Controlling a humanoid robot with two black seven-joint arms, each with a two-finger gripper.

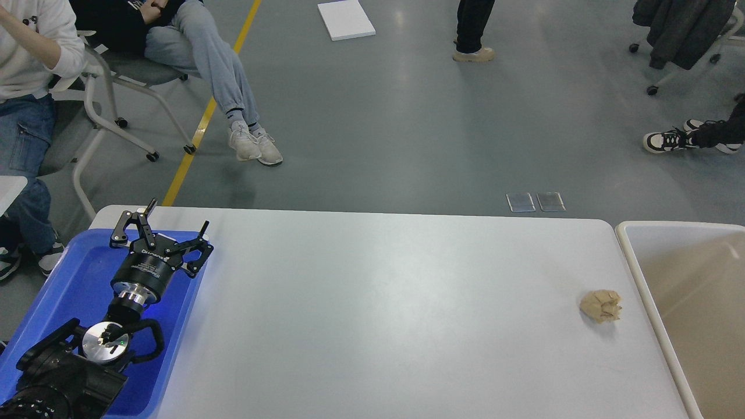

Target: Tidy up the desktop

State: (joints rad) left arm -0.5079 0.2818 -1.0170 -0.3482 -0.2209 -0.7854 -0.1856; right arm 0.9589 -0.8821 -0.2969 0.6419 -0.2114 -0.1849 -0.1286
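The desktop (378, 314) is a wide plain white tabletop with rounded corners. A crumpled tan paper ball (600, 306) lies on it near the right edge, close to the bin. My left gripper (176, 223) is open and empty, held over the far end of the blue tray (52, 302) at the desktop's left side, far from the paper ball. My right arm and gripper are out of view.
A beige, white-rimmed bin (640, 273) stands against the desktop's right edge. People sit on wheeled chairs (110, 99) beyond the far left corner. A white board (346, 19) and two small clear plates (535, 202) lie on the grey floor.
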